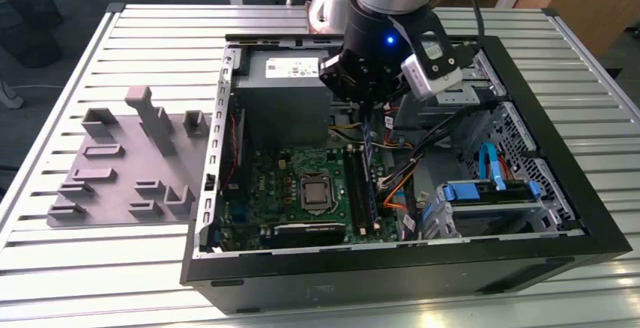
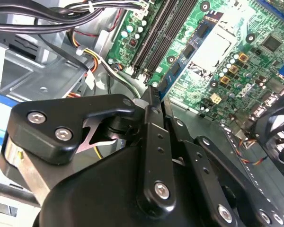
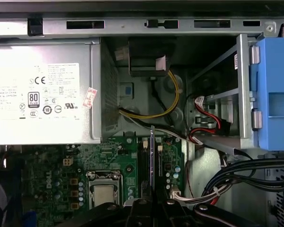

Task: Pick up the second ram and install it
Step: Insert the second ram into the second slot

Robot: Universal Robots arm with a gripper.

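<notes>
The gripper (image 2: 154, 97) hangs inside the open computer case (image 1: 560, 111), above the motherboard (image 1: 290, 186). Its fingers (image 2: 149, 142) are nearly together and pinch the second ram (image 3: 152, 156). In the first wrist view I see this stick edge-on, as a thin upright strip that comes out from between the fingers and stands over the black memory slots (image 3: 144, 163), beside the CPU socket (image 3: 103, 191). Whether its lower edge already touches a slot, I cannot tell. In the exterior view the gripper covers only the top of the stick.

I judge the stick to be very light and stiff, but also fragile: it is a thin board with small chips, and it can crack if bent sideways. The flat faces are smooth, so a narrow pinch can slip when force comes from below. The good place to hold is the upper long edge near the middle, away from the contact edge, and so it seems to be held now.

The cables (image 3: 236, 172) lie near, beside the slots. On the counter (image 1: 150, 36), a grey holder tray (image 1: 130, 167) stands at the exterior view's left of the case.
</notes>
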